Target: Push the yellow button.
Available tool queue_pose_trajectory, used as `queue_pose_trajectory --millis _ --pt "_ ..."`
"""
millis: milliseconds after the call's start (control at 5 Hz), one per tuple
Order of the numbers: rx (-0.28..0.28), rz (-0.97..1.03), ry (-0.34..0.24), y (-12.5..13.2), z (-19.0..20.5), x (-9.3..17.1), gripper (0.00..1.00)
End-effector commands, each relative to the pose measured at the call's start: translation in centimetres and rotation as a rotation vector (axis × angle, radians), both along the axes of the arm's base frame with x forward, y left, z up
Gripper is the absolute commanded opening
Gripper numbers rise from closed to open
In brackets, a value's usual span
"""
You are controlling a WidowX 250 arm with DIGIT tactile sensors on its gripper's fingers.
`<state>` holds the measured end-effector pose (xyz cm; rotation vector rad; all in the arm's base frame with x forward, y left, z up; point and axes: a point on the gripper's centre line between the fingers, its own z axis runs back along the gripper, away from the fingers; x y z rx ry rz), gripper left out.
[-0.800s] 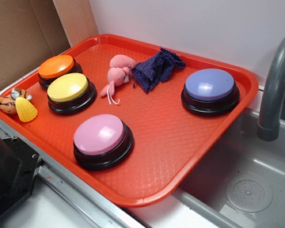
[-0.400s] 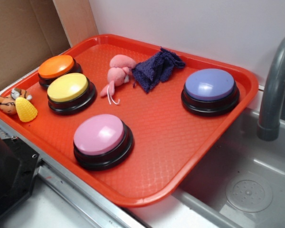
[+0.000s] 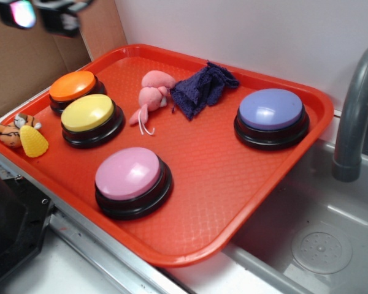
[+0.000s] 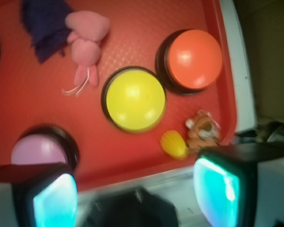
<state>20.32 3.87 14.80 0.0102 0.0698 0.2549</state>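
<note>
Gripper (image 3: 46, 13) just shows up at the top-left corner of the ext view; a moment ago that corner was bare cardboard and wall, so the arm's only now coming in. It's high up, clear of everything on the tray (image 3: 233, 177). Nothing on the tray has shifted in the meantime.

Wrist cam: fingers (image 4: 54, 196) spread wide apart, nothing between them, glowing pads at the bottom of the frame. Gripper (image 4: 132, 191) is holding nothing.

Yellow btn (image 3: 88, 113) sits below and ahead of the tool, roughly centred between the two fingers in the wrist view (image 4: 134, 99), a bit fwd of them. Orange btn (image 4: 194, 59) is touching or nearly touching it on the far right side, as the wrist cam frames it. Small yellow cone toy (image 4: 174, 144) and tiger toy (image 4: 203, 130) lie closer to the tool, just off the btn's near-right edge. Pink btn (image 4: 40, 149) is near the left finger; pink plush (image 4: 85, 35) and blue cloth (image 4: 45, 23) are farther out, left.

My read: approach has barely started, btn not pressed yet. I need to move fwd a little, then drop straight onto the dome. Probably better to close the fingers first so one solid tip lands on it. Risk: drifting right and hitting the orange btn or clipping the cone toy.
</note>
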Motion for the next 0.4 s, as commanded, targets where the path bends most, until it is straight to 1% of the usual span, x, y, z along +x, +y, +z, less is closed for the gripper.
queue_pose_trajectory --millis 0,200 --pt "0.072 0.067 -0.096 -0.4 -6.3 2.1 1.0" --pt "0.037 0.097 -0.096 0.4 -7.3 -0.7 1.0"
